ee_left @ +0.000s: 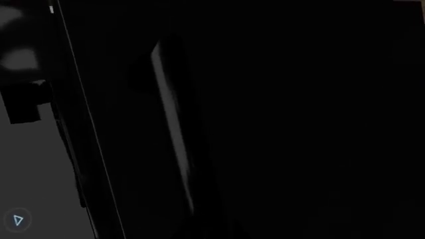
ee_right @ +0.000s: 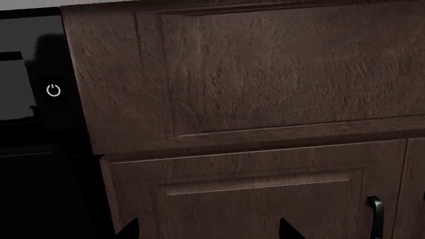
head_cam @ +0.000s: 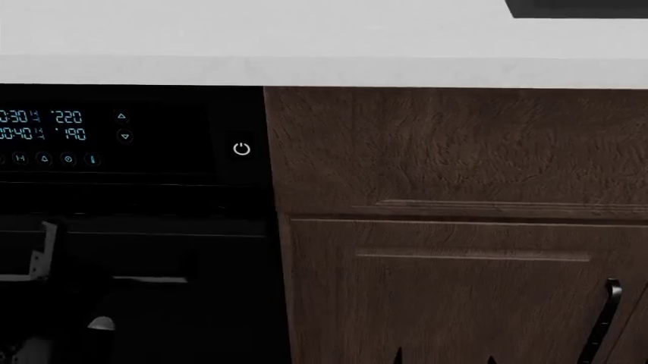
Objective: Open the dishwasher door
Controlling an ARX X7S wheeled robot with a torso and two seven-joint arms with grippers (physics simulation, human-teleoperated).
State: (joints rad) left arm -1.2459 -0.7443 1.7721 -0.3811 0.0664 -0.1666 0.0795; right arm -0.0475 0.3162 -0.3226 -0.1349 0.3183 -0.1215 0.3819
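Note:
The dishwasher door point(head_cam: 202, 318) is a glossy black panel at the lower left of the head view, below the control strip with cyan digits and the white power symbol point(head_cam: 241, 149). Its thin silver bar handle point(head_cam: 152, 280) runs across the door. My left gripper point(head_cam: 45, 265) is right at the handle's left part, dark against the door, and its jaws cannot be made out. The left wrist view is almost black and shows the handle point(ee_left: 174, 129) very close. My right gripper point(ee_right: 207, 231) is open and empty, facing the brown cabinet; its tips also show in the head view point(head_cam: 444, 358).
A dark brown wood-grain cabinet point(head_cam: 456, 250) with a drawer front above and a door with a black handle point(head_cam: 608, 318) stands right of the dishwasher. A white countertop point(head_cam: 303, 45) runs above both. The power symbol point(ee_right: 53, 90) shows in the right wrist view.

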